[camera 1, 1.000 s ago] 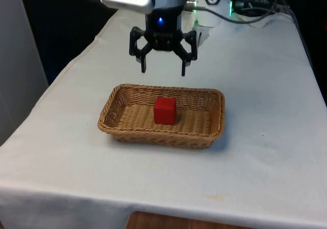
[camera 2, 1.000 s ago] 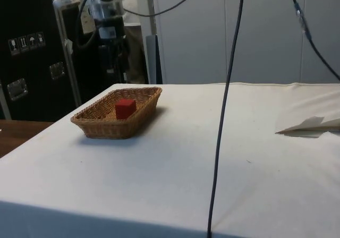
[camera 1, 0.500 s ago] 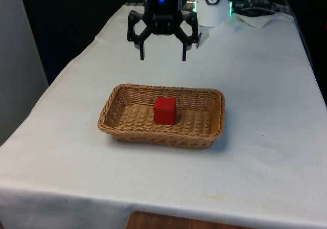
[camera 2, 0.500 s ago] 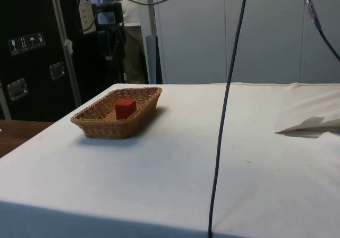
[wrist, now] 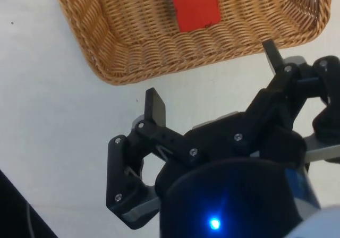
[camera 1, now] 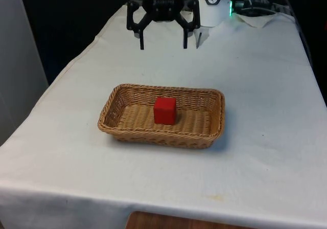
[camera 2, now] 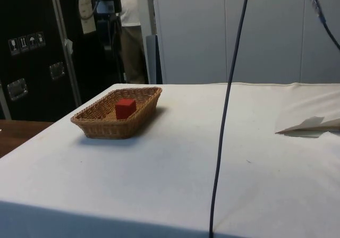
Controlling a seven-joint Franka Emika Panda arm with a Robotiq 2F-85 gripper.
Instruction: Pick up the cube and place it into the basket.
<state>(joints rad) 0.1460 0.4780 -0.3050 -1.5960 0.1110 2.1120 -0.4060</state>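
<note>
The red cube sits on the floor of the wicker basket, roughly at its middle, resting flat on one face. Being a cube, it has no long axis; in the front view its faces run nearly square to the basket's walls. The basket is oblong, its long axis running across the table from the front view's left to the front view's right. In the side view the cube shows above the near rim of the basket.

The gripper hangs well above the table and beyond the basket's far rim, fingers pointing down and spread wide, holding nothing. The cube lies below it and nearer the front camera, well apart from both fingers. In the wrist view the cube and basket lie beyond the fingertips, with bare cloth between.

A person stands behind the table in the side view.
</note>
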